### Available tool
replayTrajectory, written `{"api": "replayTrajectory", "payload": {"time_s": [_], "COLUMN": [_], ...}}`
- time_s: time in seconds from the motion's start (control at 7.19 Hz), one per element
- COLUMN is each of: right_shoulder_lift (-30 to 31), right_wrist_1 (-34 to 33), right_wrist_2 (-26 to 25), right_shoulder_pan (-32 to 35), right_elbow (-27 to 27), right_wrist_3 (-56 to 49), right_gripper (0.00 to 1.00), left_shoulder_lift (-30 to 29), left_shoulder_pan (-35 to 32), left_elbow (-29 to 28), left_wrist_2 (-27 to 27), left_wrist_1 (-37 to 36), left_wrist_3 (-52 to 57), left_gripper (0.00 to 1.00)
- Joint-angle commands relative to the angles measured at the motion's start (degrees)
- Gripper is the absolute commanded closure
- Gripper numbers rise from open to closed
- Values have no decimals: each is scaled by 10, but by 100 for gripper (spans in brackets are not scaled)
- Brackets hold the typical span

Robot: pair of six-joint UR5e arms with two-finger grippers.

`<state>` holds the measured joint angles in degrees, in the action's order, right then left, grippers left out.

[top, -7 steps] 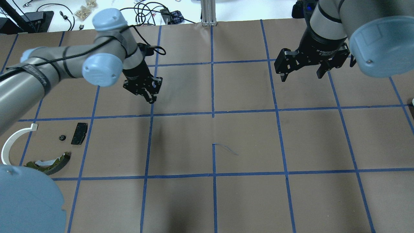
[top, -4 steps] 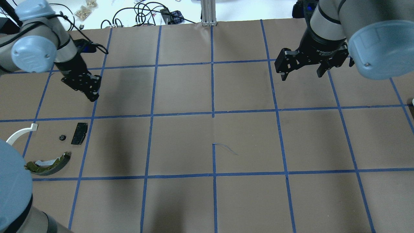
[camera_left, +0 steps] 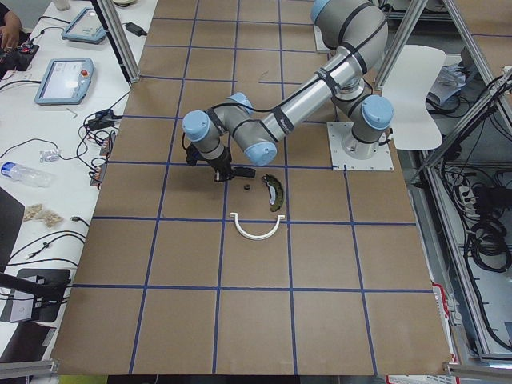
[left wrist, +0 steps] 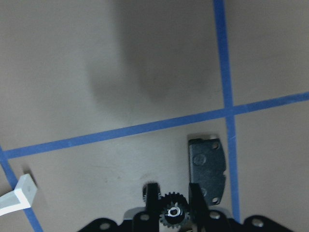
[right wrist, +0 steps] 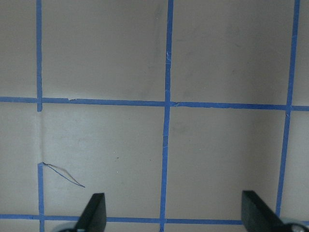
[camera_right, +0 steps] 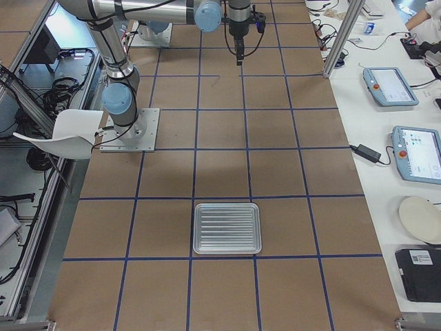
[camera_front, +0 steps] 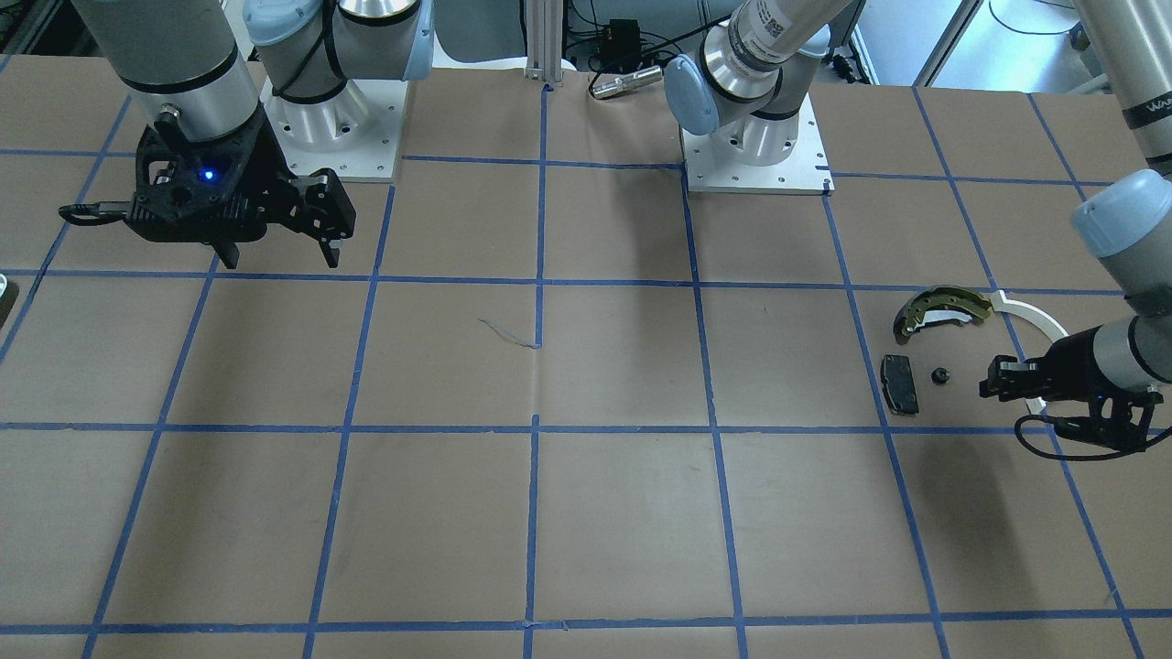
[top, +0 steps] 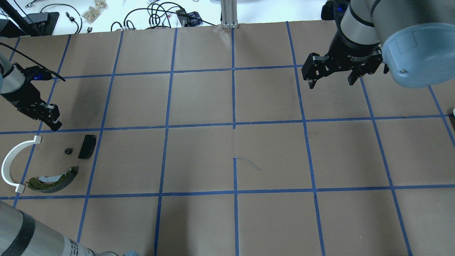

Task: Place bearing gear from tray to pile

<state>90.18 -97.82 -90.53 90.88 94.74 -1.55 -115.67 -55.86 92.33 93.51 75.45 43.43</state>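
Front-facing, the left jaws hang just beside the pile (camera_front: 941, 309); overhead, the right jaws stand spread wide above the tabletop (top: 270, 156); at the left wrist, the left jaws clamp the bearing gear (left wrist: 173, 211) near the black pad (left wrist: 207, 169); from the right side, the tray (camera_right: 227, 228) lies well apart from them.

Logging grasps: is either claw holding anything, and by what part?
The left claw pinches the bearing gear across its toothed rim; the right claw is open and empty.
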Motion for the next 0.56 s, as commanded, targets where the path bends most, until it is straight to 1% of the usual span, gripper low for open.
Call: {"api": "replayTrajectory", "payload": {"time_s": [0.0, 0.42], "right_shoulder_lift": [0, 0], "right_wrist_1": [0, 1], "right_wrist_2": [-1, -2], "right_shoulder_pan": [0, 0], "right_elbow": [0, 1], "right_wrist_3": [1, -2], "right_gripper": [0, 0], "left_shoulder_lift": [-22, -27], "left_shoulder_pan": [10, 12], "left_elbow": [16, 50], "left_wrist_2": [-1, 0], "left_wrist_1": [-14, -71], "left_wrist_3": [7, 11], "left_gripper": [100, 100]}}
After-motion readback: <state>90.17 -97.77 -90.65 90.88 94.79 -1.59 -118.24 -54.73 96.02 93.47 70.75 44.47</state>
